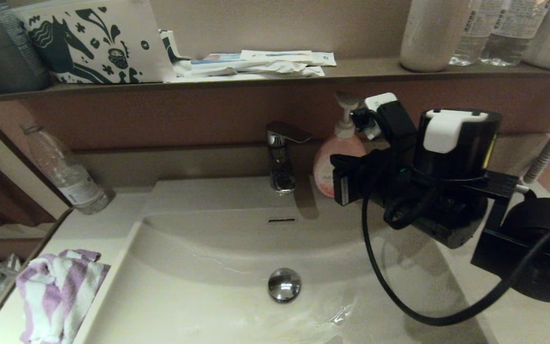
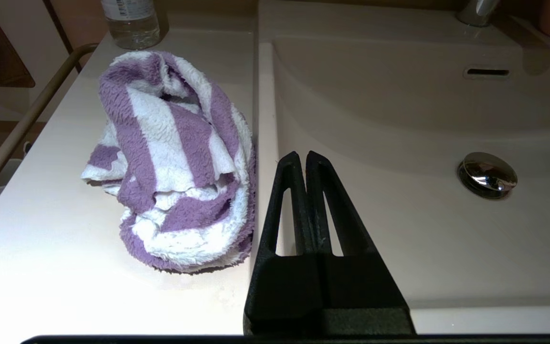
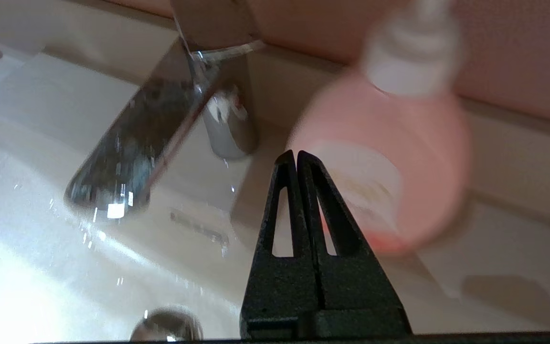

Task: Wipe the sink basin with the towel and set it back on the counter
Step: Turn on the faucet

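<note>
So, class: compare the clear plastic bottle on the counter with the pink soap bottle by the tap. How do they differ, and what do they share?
The clear plastic bottle is see-through, tall and slim; the pink soap bottle is opaque and squat. The clear bottle stands on the left of the counter, the soap bottle just right of the tap. The soap bottle has a pump top. Both stand by the sink basin.

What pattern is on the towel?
Broad purple and white stripes on the towel, clearest in the left wrist view.
</note>
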